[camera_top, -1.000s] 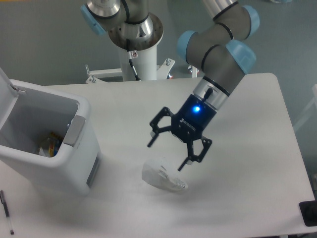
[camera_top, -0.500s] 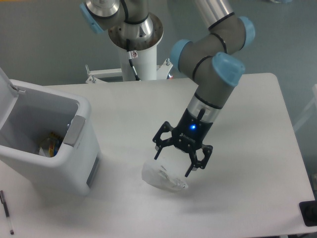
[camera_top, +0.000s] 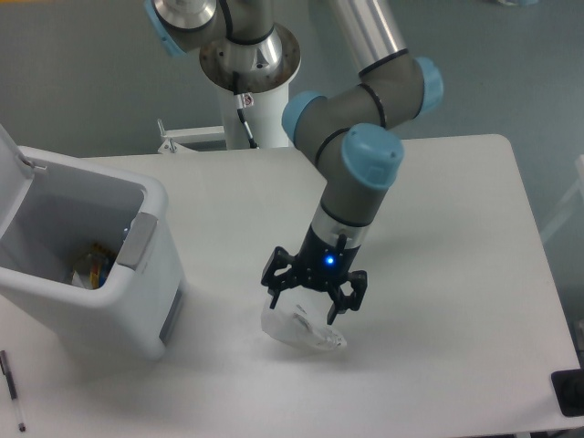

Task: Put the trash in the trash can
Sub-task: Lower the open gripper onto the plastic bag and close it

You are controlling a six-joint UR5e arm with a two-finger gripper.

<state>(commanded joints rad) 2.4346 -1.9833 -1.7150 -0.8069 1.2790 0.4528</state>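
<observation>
So we've got the gripper [camera_top: 302,305] right over the crumpled wrapper [camera_top: 301,328], fingers spread wide on either side of its top and not squeezing anything. The wrapper sits on the table [camera_top: 438,274], a bit right of the trash can [camera_top: 87,265]. The bin's lid is flipped up, and we can see another crumpled wrapper with yellowish-brown colours lying inside already. A black pen [camera_top: 13,388] lies near the table's front left edge, in front of the bin.
</observation>
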